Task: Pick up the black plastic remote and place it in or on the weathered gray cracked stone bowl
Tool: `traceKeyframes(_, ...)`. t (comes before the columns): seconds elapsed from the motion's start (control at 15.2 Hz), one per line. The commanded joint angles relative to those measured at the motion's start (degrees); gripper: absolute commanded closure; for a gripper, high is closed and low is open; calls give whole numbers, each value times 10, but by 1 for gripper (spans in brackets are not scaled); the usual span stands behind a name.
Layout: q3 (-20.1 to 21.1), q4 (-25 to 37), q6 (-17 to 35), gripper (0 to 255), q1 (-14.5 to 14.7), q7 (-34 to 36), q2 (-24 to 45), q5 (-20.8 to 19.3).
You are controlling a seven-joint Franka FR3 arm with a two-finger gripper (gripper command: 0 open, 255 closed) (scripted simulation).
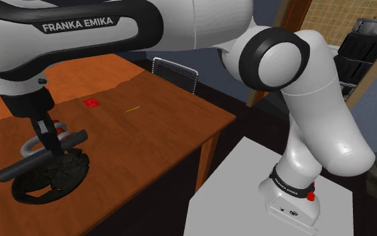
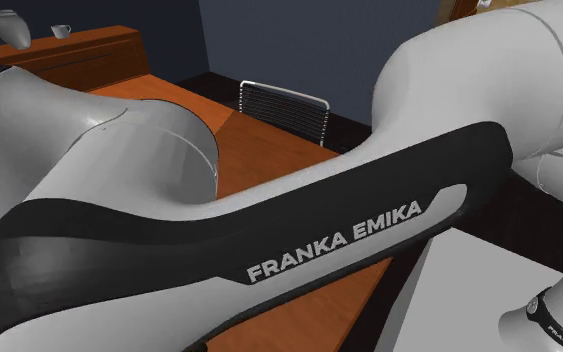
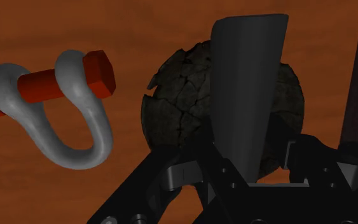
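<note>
I have the gripper [image 1: 47,141] right over the dark, cracked stone bowl [image 1: 58,178], and its two black fingers are pinching the black remote [image 3: 247,83] across its narrow width, one finger on each long side. The remote is off the wooden table [image 1: 160,127] and hangs directly above the bowl, roughly level. It is longer than the bowl is wide, so both ends stick out past the rim. In the shoulder view I cannot tell whether its underside touches the bowl's rim or clears it. Through the wrist camera the remote stands as a dark slab in front of the bowl, covering the middle of it, with cracked stone showing on either side. A grey shackle [image 3: 82,127] with a red pin through it lies flat on the table just beside the bowl, with a narrow strip of bare wood between them. Farther from the bowl, toward the middle of the table, sits a small flat red square [image 1: 91,103], and well apart from the bowl a slatted chair back [image 1: 175,74] stands at the table's far edge.
</note>
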Motion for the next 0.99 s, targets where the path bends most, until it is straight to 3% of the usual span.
traceKeyframes(0.0,0,13,3,255,7,6,15,-2)
traceKeyframes(0.59,-1,-52,72,255,3,6,20,-3)
traceKeyframes(0.92,-1,-52,72,255,3,6,20,-3)
